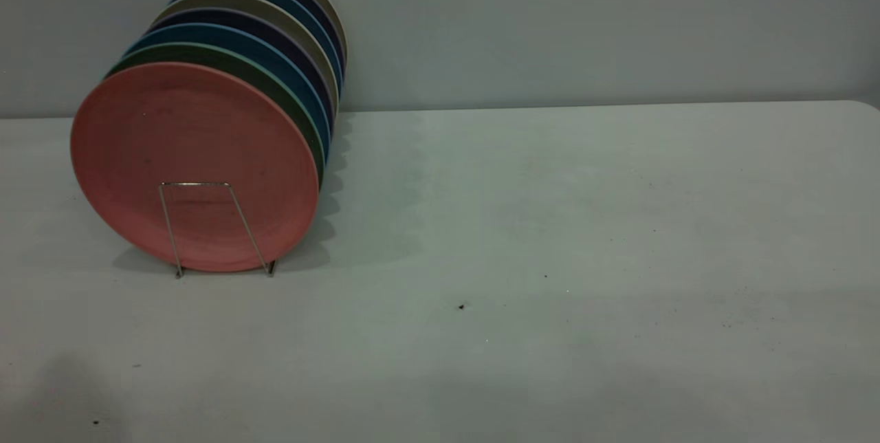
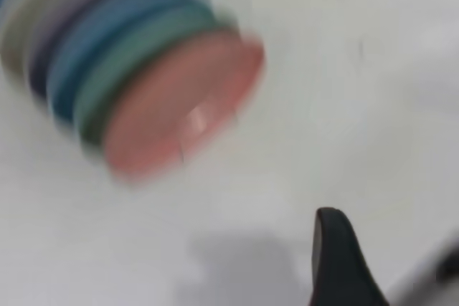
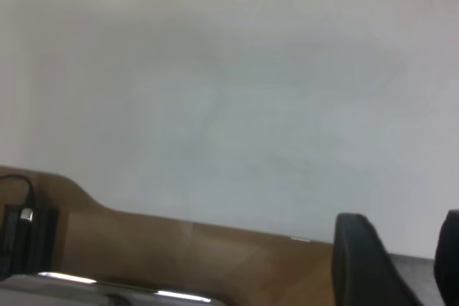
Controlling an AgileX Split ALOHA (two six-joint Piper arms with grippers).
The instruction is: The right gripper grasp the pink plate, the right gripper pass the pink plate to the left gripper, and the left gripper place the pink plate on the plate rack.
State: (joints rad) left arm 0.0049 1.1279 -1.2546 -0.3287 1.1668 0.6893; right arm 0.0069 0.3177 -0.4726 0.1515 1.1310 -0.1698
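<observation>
The pink plate (image 1: 194, 154) stands upright in the front slot of the plate rack (image 1: 196, 184), at the table's left, leaning on the teal-green plate (image 1: 278, 85) behind it. Neither gripper shows in the exterior view. In the left wrist view the pink plate (image 2: 179, 105) is blurred and some way off from my left gripper (image 2: 391, 256), which is open and empty above bare table. My right gripper (image 3: 409, 249) is open and empty, with white table, a brown surface and some black and grey equipment past the table's edge in its view.
Several more plates (image 1: 275, 23), blue, dark and beige, stand in a row behind the pink and teal-green ones. The white table (image 1: 550, 223) stretches to the right of the rack, with a grey wall behind. Brown flooring (image 3: 179, 249) lies beyond the table edge.
</observation>
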